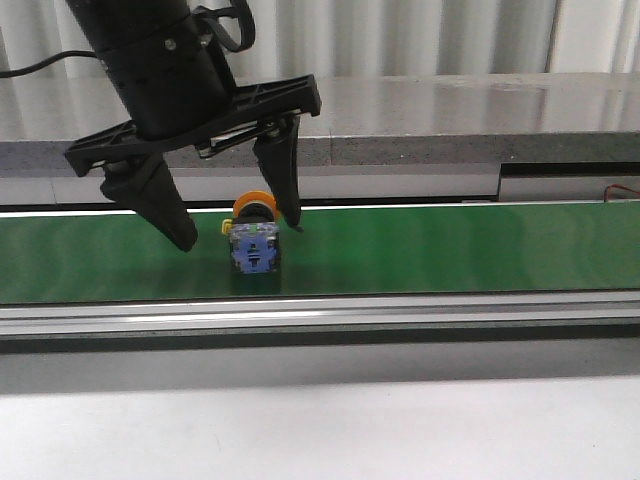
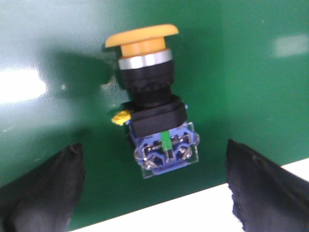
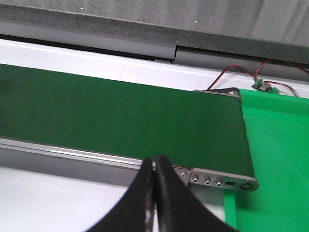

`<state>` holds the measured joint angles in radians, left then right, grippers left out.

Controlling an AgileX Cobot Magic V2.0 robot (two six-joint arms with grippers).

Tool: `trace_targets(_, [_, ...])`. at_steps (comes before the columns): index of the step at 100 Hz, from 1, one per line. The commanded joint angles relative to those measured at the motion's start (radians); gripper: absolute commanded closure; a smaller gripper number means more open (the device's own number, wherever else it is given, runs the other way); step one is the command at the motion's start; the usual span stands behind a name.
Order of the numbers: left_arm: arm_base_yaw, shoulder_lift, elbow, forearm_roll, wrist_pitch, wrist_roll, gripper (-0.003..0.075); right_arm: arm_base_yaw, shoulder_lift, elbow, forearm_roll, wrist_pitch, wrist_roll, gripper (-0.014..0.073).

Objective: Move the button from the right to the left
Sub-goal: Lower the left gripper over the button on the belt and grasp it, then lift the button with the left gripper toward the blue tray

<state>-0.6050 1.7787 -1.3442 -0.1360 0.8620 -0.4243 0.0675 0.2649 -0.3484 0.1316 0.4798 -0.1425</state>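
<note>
The button (image 1: 255, 240) lies on its side on the green belt (image 1: 450, 250), its blue block end toward the camera and its yellow-orange cap behind. In the left wrist view the button (image 2: 153, 116) shows its orange cap, black collar and blue base with a green dot. My left gripper (image 1: 240, 232) hangs open just above it, one finger on each side, neither touching. In its own view the left gripper (image 2: 154, 191) is open, the dark fingers (image 2: 43, 191) well apart from the button. My right gripper (image 3: 154, 166) is shut on nothing, over the belt's near rail.
The belt (image 3: 120, 116) runs across the table with a silver rail (image 1: 400, 312) along its near edge. A bright green mat (image 3: 277, 154) and a small board with red wires (image 3: 263, 84) lie past the belt's end. A grey counter (image 1: 450, 110) stands behind.
</note>
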Motion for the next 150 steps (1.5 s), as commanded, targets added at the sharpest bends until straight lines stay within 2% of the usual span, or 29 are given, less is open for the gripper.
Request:
trace_targets(1, [-0.006, -0.041, -0.031, 0.003, -0.039, -0.015, 0.0147, -0.001, 0.008, -0.023, -0.004, -0.081, -0.009, 0.0661])
trace_targets(23, [-0.002, 0.012, -0.031, 0.015, -0.024, -0.022, 0.0150, -0.001, 0.008, -0.023, -0.004, -0.081, -0.009, 0.0661])
trace_targets(30, [-0.004, 0.020, -0.031, 0.021, -0.032, -0.022, 0.0193, -0.001, 0.008, -0.023, -0.004, -0.081, -0.009, 0.0661])
trace_targets(37, [-0.004, 0.018, -0.032, 0.021, -0.039, -0.022, 0.0310, -0.001, 0.008, -0.023, -0.004, -0.081, -0.009, 0.0661])
trace_targets(42, [-0.004, 0.015, -0.034, 0.025, -0.040, -0.022, 0.0430, -0.001, 0.008, -0.023, -0.004, -0.081, -0.009, 0.0661])
trace_targets(49, [-0.004, 0.009, -0.034, 0.030, -0.040, -0.022, 0.0560, -0.001, 0.008, -0.023, -0.004, -0.081, -0.009, 0.0661])
trace_targets(56, [-0.004, -0.003, -0.034, 0.036, -0.032, -0.022, 0.0651, -0.001, 0.008, -0.023, -0.004, -0.081, -0.009, 0.0661])
trace_targets(66, [-0.004, -0.028, -0.034, 0.053, -0.023, -0.022, 0.0713, -0.001, 0.008, -0.023, -0.004, -0.081, -0.009, 0.0661])
trace_targets(82, [0.012, -0.091, -0.034, 0.088, 0.019, -0.022, 0.0721, -0.001, 0.008, -0.023, -0.004, -0.081, -0.009, 0.0661])
trace_targets(106, [0.100, -0.163, -0.032, 0.179, 0.135, 0.023, 0.0721, -0.001, 0.008, -0.023, -0.004, -0.081, -0.009, 0.0661])
trace_targets(135, [0.284, -0.192, -0.032, 0.197, 0.249, 0.296, 0.0721, -0.001, 0.008, -0.023, -0.004, -0.081, -0.009, 0.0661])
trace_targets(150, [0.415, -0.192, -0.032, 0.197, 0.294, 0.373, 0.0721, -0.001, 0.008, -0.023, -0.004, -0.081, -0.009, 0.0661])
